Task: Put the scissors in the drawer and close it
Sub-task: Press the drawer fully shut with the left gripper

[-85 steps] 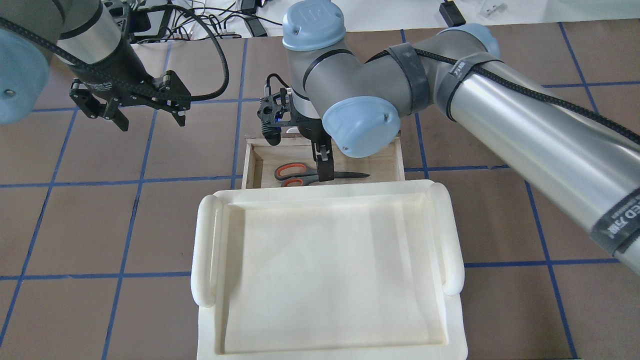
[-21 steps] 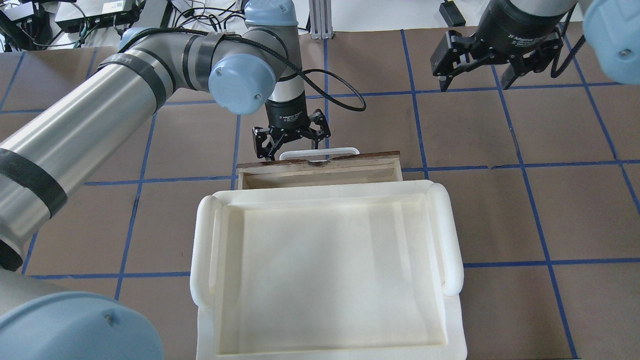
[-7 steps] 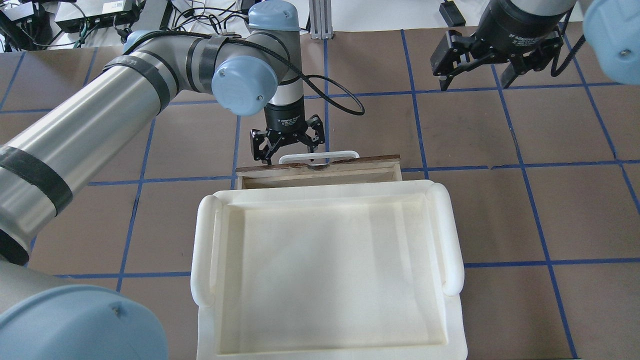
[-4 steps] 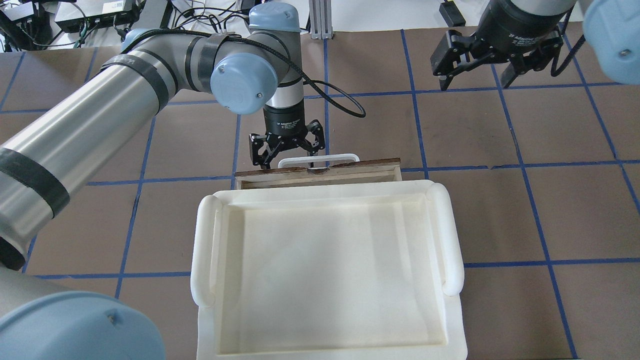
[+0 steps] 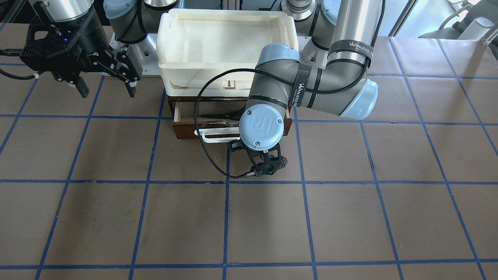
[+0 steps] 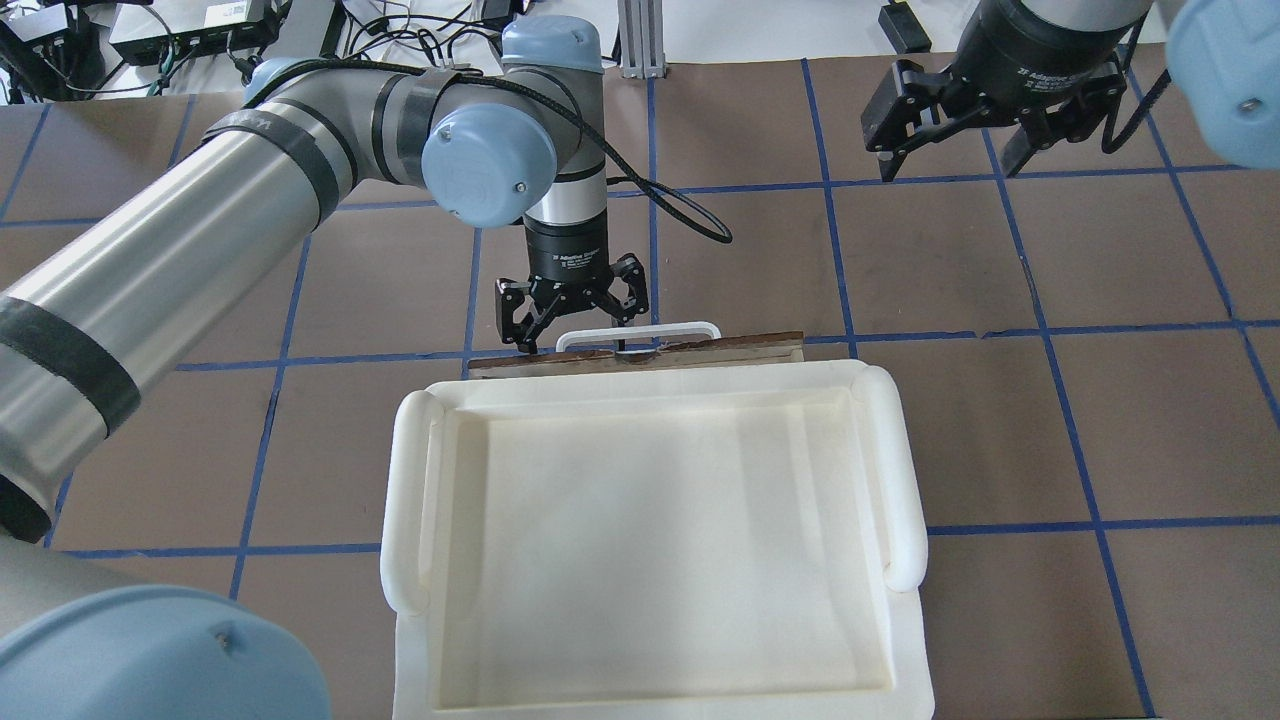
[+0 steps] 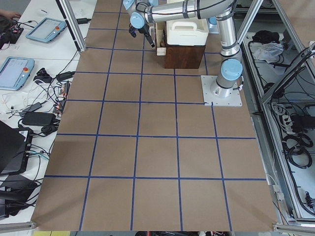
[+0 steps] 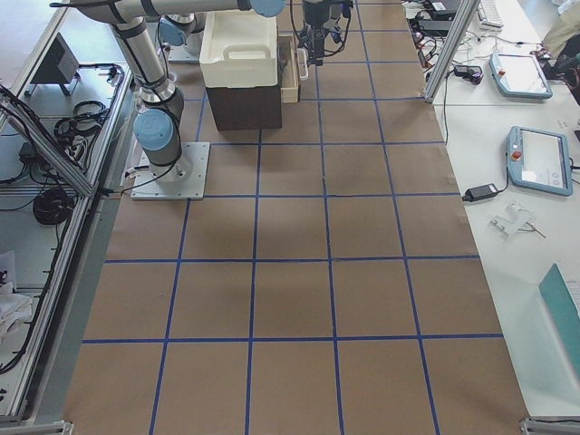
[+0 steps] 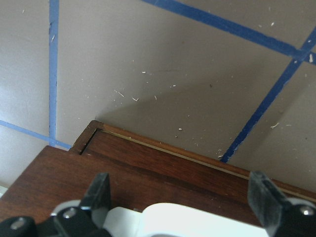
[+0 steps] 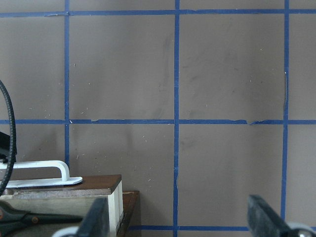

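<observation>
**Left arm** (image 6: 200, 230): enters from the left and reaches across the taped table (image 6: 1100, 420), with its wrist pointing down at the drawer front.

**Left gripper** (image 6: 573, 335): jaws are spread wide and hold nothing. The fingers (image 9: 101, 192) stand close to the dark brown front panel. The left end of the white bar handle (image 6: 660, 328) lies between them. Whether they touch the panel cannot be confirmed.

**Drawer** (image 5: 186, 131): sits mid-table, in the cabinet beneath the white tray (image 6: 650, 395). It projects a little from the cabinet. From across the table, a narrow strip of pale interior is exposed behind the front panel.

**Scissors** (image 5: 216, 115): lie flat inside the drawer. The dark blades show in the exposed strip. The rest is covered by the left arm's wrist joint.

**Right gripper** (image 6: 948, 165): at the far right, raised above the table and well apart from the drawer. Its jaws are spread and empty.
</observation>
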Tool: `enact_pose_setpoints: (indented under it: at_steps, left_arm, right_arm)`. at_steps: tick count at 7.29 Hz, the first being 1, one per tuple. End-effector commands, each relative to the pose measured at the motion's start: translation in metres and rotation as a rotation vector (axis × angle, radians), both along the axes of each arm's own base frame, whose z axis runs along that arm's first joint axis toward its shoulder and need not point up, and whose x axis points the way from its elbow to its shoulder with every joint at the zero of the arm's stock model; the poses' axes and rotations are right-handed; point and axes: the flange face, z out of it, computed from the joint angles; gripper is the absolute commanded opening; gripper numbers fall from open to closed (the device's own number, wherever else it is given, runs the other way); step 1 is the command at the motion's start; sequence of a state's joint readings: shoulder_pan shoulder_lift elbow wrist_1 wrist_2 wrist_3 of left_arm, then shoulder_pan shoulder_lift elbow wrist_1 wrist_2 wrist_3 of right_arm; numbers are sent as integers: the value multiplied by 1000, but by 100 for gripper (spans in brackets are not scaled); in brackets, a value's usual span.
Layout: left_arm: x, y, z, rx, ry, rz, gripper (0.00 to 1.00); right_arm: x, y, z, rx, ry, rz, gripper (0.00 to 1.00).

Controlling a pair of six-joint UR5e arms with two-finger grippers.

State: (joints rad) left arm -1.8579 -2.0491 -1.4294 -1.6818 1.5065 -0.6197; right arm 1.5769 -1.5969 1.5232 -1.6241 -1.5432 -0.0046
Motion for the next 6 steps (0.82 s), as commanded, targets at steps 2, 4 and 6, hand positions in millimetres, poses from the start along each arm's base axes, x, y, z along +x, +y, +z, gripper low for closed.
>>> enact_pose_setpoints:
  at_steps: [2, 4, 6]
  left_arm:
    - [-9, 12, -4, 35, -16, -22, 100]
    - [-10, 18, -6, 70, -30, -20, 100]
    - [-14, 24, -6, 81, -34, -29, 100]
  right_arm:
    - [0, 0, 0, 1, 0, 0, 100]
    - [0, 0, 0, 0, 0, 0, 100]
    - [0, 0, 0, 0, 0, 2, 100]
